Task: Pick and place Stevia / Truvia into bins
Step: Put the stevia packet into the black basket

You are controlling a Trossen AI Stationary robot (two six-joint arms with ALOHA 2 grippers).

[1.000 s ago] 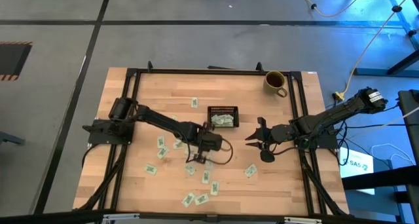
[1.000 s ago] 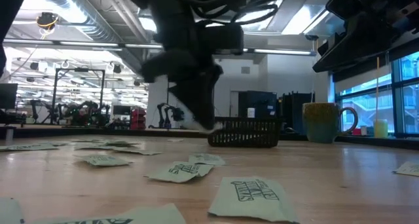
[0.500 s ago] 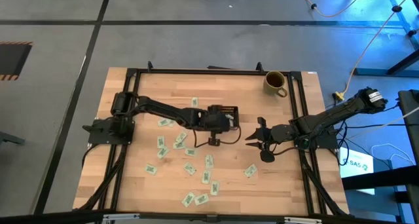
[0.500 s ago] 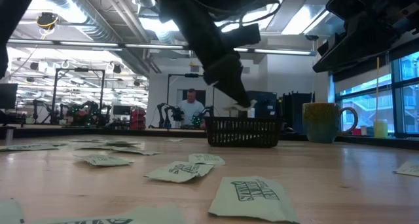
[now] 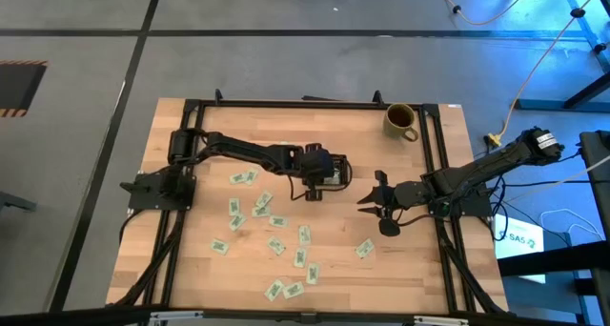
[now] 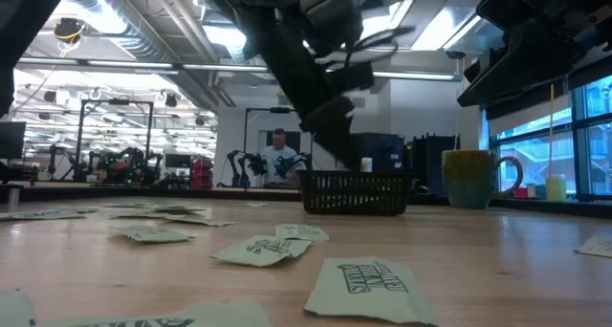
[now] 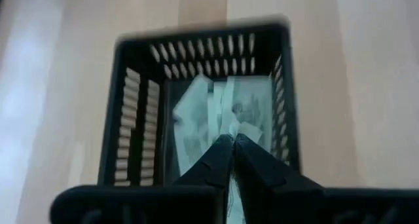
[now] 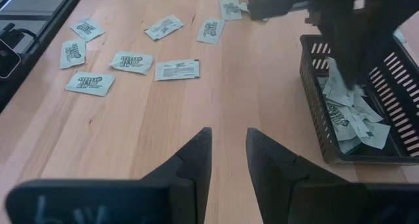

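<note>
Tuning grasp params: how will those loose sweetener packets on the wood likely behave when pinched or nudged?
The packets are probably light and floppy: thin paper lying flat on the table, crumpled where piled in the black tray. Flat on smooth wood, they would likely slide when nudged and be hard to get a finger under. No roll or tip risk.
</note>
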